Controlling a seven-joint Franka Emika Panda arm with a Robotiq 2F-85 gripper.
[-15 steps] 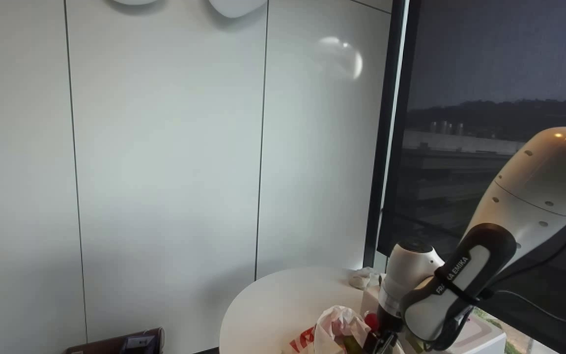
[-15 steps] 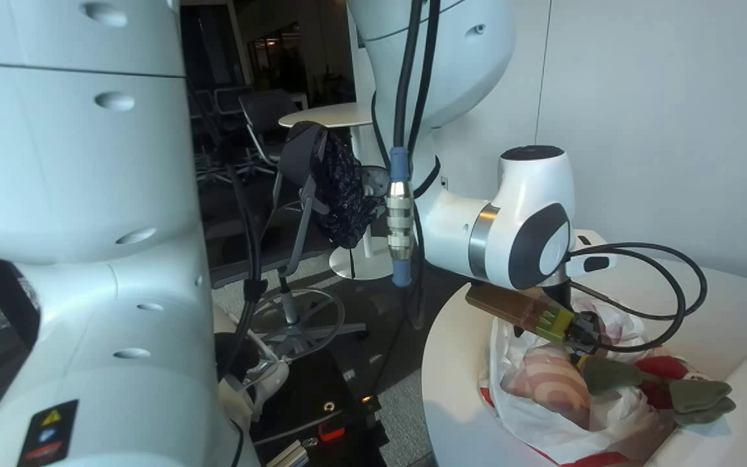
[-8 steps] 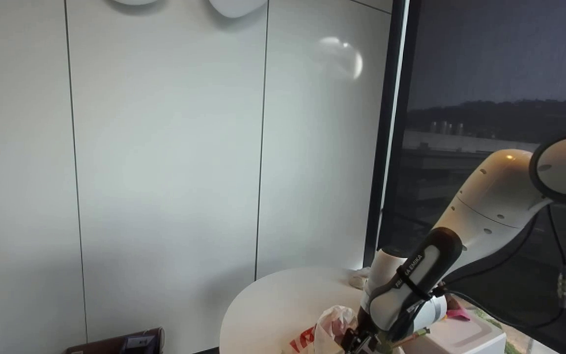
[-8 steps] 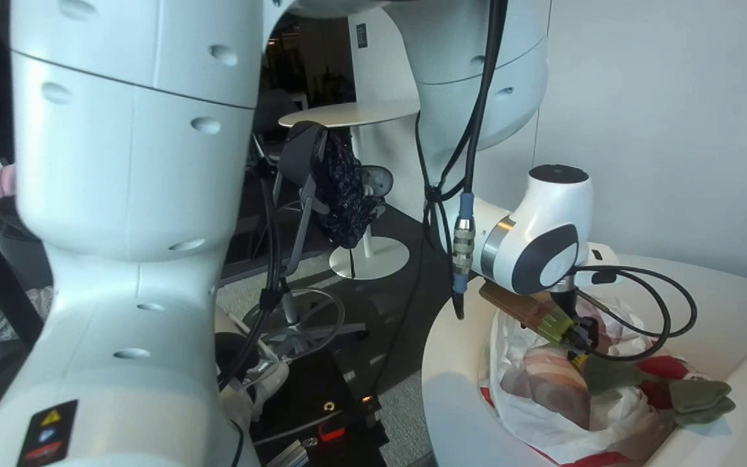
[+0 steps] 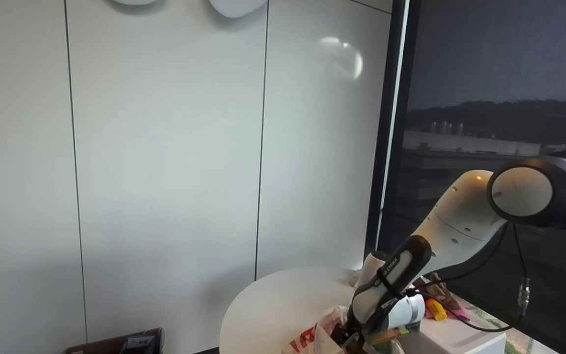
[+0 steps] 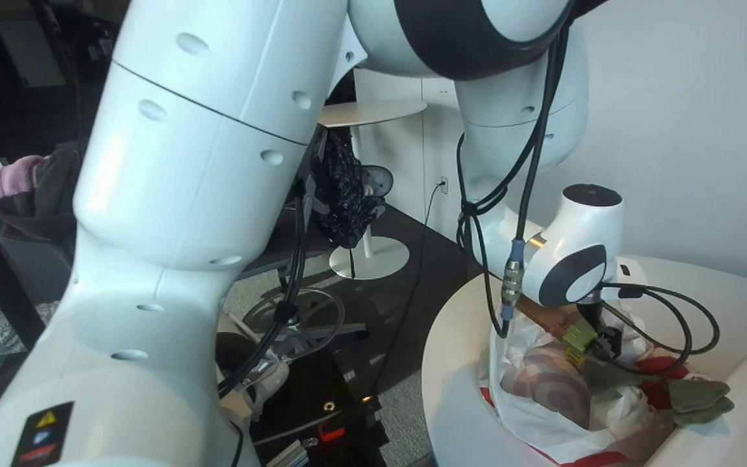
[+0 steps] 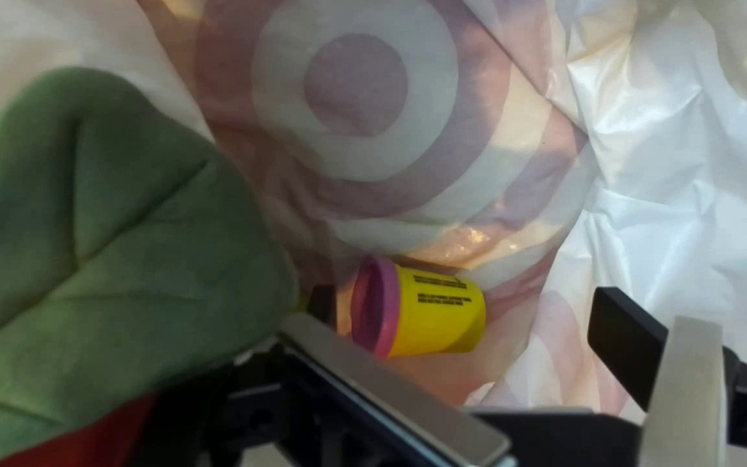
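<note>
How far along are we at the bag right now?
Done: the gripper is positioned at the open plastic bag.
In hand: nothing; its jaws stand open, with the yellow tub showing between them in the wrist view.
Left, apparently: closing on that tub, which lies ungripped on its side.

A pale wall (image 5: 165, 147) fills much of an exterior view, beside a dark window (image 5: 499, 54) with hills (image 5: 533, 113) and buildings (image 5: 484, 146) beyond; a brown object (image 5: 110, 346) shows at the bottom edge. In an exterior view, a round far table (image 6: 373, 115) stands near an outlet (image 6: 444, 185) with a cord (image 6: 426, 222) plugged in. A dark cloth (image 6: 344, 194) hangs in front of the far table, and pink and grey fabric (image 6: 10, 183) shows at the left.
</note>
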